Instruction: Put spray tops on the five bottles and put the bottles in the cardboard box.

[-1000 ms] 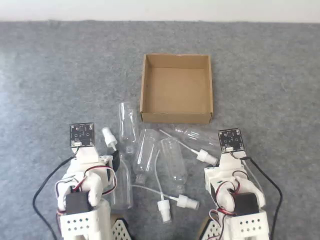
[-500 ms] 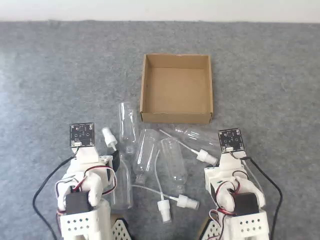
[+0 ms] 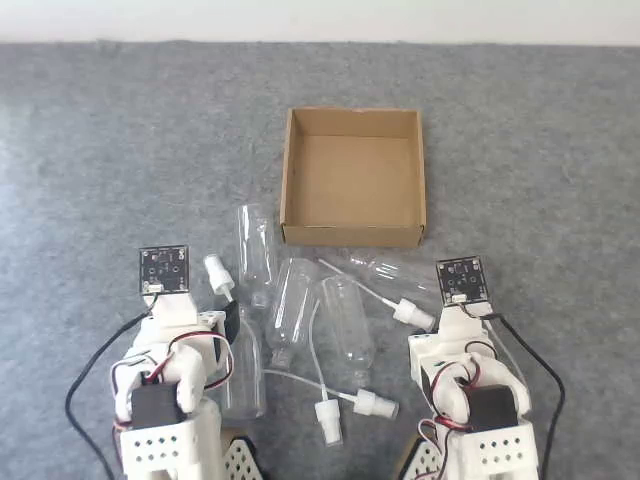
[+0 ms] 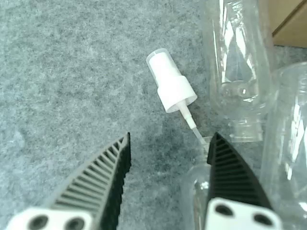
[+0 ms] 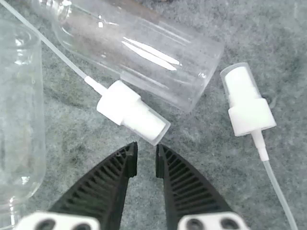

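Several clear bottles (image 3: 257,250) lie uncapped on the grey carpet in front of the open cardboard box (image 3: 354,232), which has nothing in it. My left gripper (image 4: 171,139) is open just above the carpet. A white spray top (image 4: 170,88) lies just ahead of it, its tube leading toward the neck of a bottle (image 4: 206,196) under the fingers. My right gripper (image 5: 145,147) is shut with nothing in it, its tips right at another spray top (image 5: 132,112). A further spray top (image 5: 247,108) lies beside that, next to a bottle (image 5: 139,48).
Two more spray tops (image 3: 328,420) (image 3: 375,405) with long tubes lie between the left arm (image 3: 165,380) and the right arm (image 3: 470,390) near the front edge. Bare carpet spreads to both sides of the box.
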Controlling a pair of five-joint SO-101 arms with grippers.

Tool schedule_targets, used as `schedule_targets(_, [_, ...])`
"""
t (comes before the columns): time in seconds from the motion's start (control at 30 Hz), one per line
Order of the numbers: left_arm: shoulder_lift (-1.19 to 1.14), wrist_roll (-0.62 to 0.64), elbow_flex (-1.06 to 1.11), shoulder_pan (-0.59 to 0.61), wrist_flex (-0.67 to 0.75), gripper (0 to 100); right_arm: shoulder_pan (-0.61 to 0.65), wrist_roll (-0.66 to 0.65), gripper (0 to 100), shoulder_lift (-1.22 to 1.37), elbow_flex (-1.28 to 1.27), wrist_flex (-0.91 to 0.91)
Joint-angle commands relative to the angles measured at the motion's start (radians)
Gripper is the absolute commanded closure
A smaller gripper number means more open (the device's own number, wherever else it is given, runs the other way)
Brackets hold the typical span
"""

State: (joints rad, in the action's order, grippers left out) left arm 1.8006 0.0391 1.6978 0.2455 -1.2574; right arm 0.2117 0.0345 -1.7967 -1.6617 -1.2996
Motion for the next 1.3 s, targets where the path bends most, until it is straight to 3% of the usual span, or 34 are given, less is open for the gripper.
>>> schedule_targets(0.0, [0.023, 0.000, -0.013, 0.005, -0.005, 75, 0.008, 0.002, 95.3, -0.018, -0.021, -0.008])
schedule_targets(0.73, [0.023, 0.000, -0.013, 0.005, -0.005, 75, 0.002, 0.002, 95.0, -0.018, -0.014, -0.010])
schedule_targets(1.27, [0.023, 0.000, -0.013, 0.005, -0.005, 75, -0.010, 0.000, 95.1, -0.018, 0.249, -0.012])
